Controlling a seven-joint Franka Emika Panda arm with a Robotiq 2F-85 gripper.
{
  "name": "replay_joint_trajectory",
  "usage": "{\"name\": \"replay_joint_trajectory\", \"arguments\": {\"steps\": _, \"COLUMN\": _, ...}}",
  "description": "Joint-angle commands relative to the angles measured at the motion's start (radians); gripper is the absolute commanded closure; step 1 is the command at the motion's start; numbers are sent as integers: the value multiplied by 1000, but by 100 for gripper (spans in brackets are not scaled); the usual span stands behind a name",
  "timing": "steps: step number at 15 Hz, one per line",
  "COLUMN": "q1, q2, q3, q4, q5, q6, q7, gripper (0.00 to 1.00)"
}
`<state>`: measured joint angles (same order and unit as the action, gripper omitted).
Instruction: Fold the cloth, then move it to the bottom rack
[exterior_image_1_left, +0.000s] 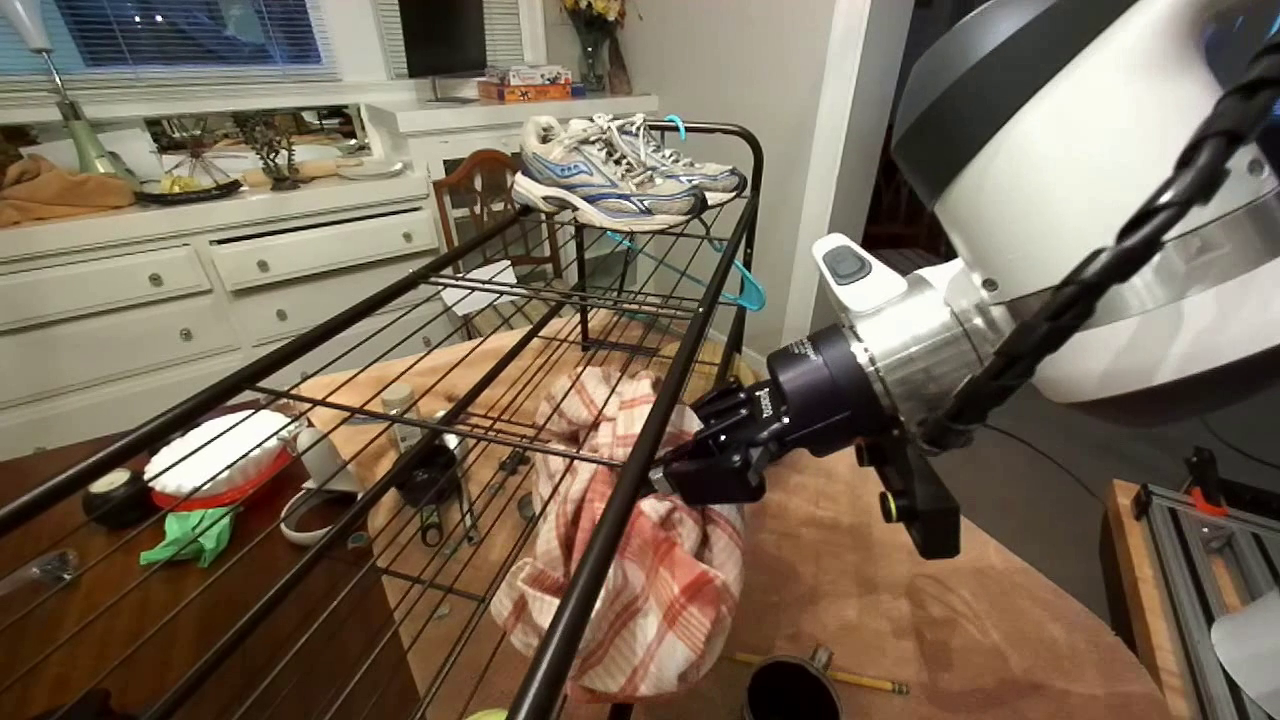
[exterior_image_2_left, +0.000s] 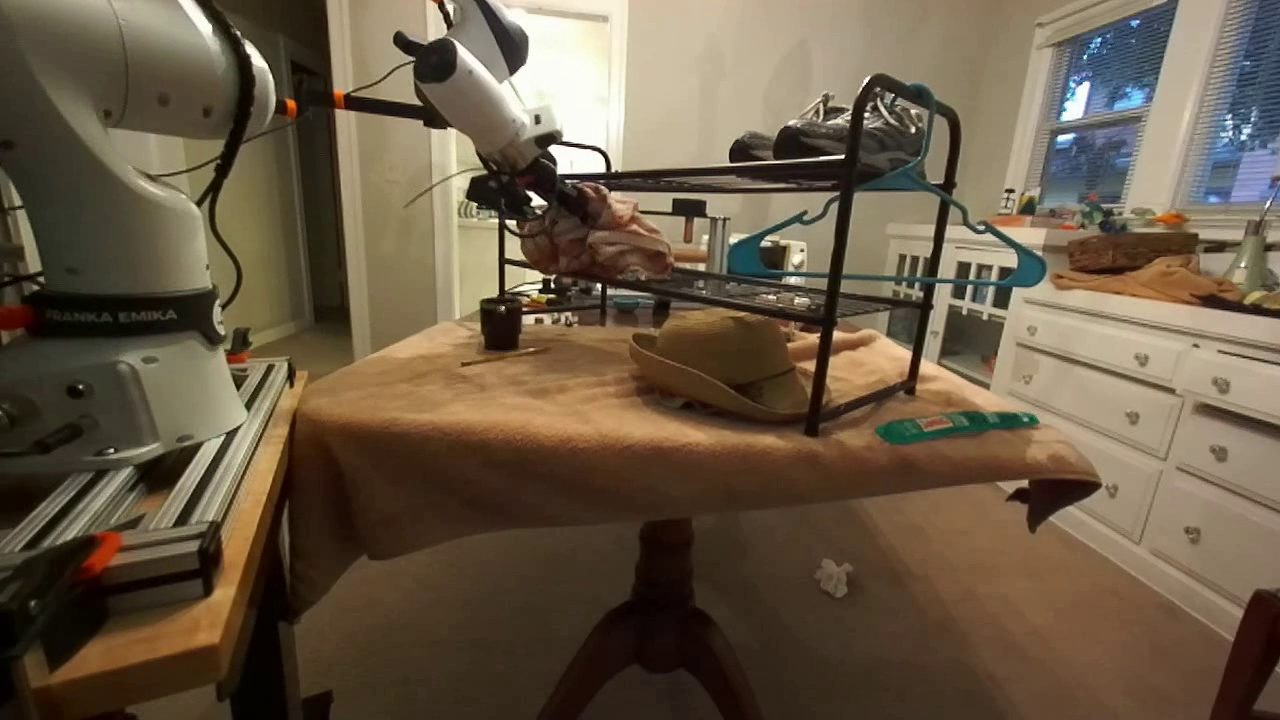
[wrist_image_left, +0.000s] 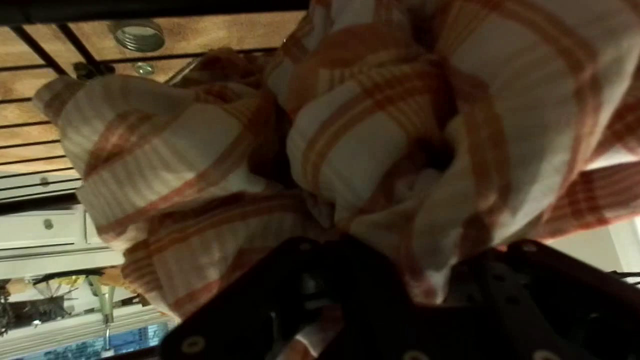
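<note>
Handling this fabric should be forgiving: the cloth (exterior_image_1_left: 660, 605), plaid in orange-salmon and white, looks light, limp and hard to damage, with a weave that probably won't slip. It is a crumpled bunch at the fingers (exterior_image_1_left: 705, 478) rather than a flat fold, bulging ahead of them and sagging below. They appear clamped on a pinch of it, a narrow tuck of fabric showing between them in the wrist view, though the very tips are buried. A hold in the gathered middle like this should carry the whole bundle; for a neat fold, a corner or doubled edge farther out from the fingers would be the better place, since loose parts go uncontrolled and could snag on wires. In an exterior view the bundle sits between tiers: the bottom rack (exterior_image_2_left: 750, 292) lies lower than the fingers, and whether the cloth touches it I cannot tell. In an exterior view the upper tier (exterior_image_1_left: 687, 350) runs just beside the fingers. Behind them the arm (exterior_image_2_left: 485, 108) slants down, so the gripper (exterior_image_1_left: 668, 465) is tilted, pointing forward and down. With that upper tier so close, the next move probably calls for going lower and farther in before release.
</note>
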<state>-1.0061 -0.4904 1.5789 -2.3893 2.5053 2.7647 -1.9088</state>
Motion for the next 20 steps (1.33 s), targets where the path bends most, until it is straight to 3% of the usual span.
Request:
{"name": "replay_joint_trajectory", "arguments": {"steps": 1, "q1": -114, "q2": -239, "q3": 71, "q4": 70, "q5": 18, "q6": -100, "q7": 132, "gripper": 93}}
{"name": "replay_joint_trajectory", "arguments": {"steps": 5, "q1": -153, "q2": -395, "q3": 95, "q4": 115, "q5": 18, "q6": -118, "q7": 256, "gripper": 93}}
{"name": "replay_joint_trajectory", "arguments": {"steps": 6, "q1": -154, "q2": -417, "q3": 107, "q4": 116, "q5": 18, "q6": -120, "q7": 271, "gripper": 49}}
{"name": "replay_joint_trajectory", "arguments": {"steps": 8, "q1": -145, "q2": -450, "q3": 120, "q4": 120, "q5": 14, "q6": -112, "q7": 301, "gripper": 42}}
{"name": "replay_joint_trajectory", "arguments": {"steps": 13, "q1": -111, "q2": -529, "q3": 120, "q4": 105, "q5": -2, "q6": -129, "q7": 416, "gripper": 3}}
{"name": "replay_joint_trajectory", "arguments": {"steps": 17, "q1": -83, "q2": -550, "q3": 115, "q4": 61, "q5": -36, "q6": -125, "q7": 524, "gripper": 0}}
{"name": "replay_joint_trajectory", "arguments": {"steps": 20, "q1": -55, "q2": -498, "q3": 85, "q4": 6, "q5": -152, "q6": -145, "q7": 638, "gripper": 0}}
